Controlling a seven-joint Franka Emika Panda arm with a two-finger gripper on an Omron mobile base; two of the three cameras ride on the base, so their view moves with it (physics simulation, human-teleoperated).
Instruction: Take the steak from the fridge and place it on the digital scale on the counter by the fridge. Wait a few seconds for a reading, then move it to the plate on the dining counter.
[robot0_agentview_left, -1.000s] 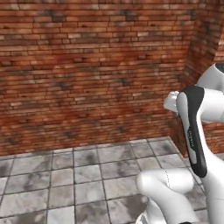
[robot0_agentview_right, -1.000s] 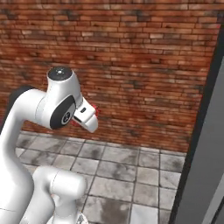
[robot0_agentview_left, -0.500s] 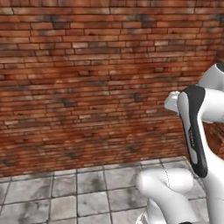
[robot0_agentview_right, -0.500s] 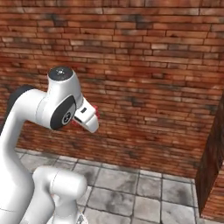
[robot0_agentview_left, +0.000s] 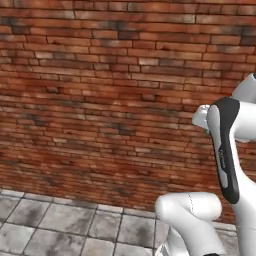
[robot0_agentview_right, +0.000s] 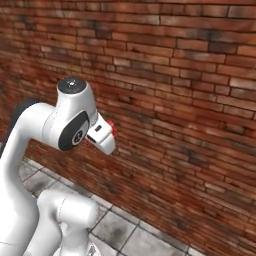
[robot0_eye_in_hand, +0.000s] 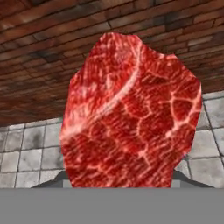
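In the left base view a brick wall runs across the whole frame from the left edge. Grey floor tiles lie along the bottom left. My arm rises at the right edge. Nothing stands between me and the wall.

In the right base view my arm fills the lower left. My end effector juts out left of centre, with a sliver of red at its tip: the steak. The bricks take up the rest of the frame to the right. Floor tiles show at the bottom centre.

In the hand view the steak stands upright in the middle, covering most of the frame. Its lower end sits between my fingers, whose tips it hides. So my end effector is pinching the steak. Tiles show low at both sides, brick above.

A second ago a dark upright edge stood at the right of the right base view and a wall corner at the upper right of the left base view. Both have passed out of frame as the whole scene shifted, so my base has turned. My grip is much as it was.
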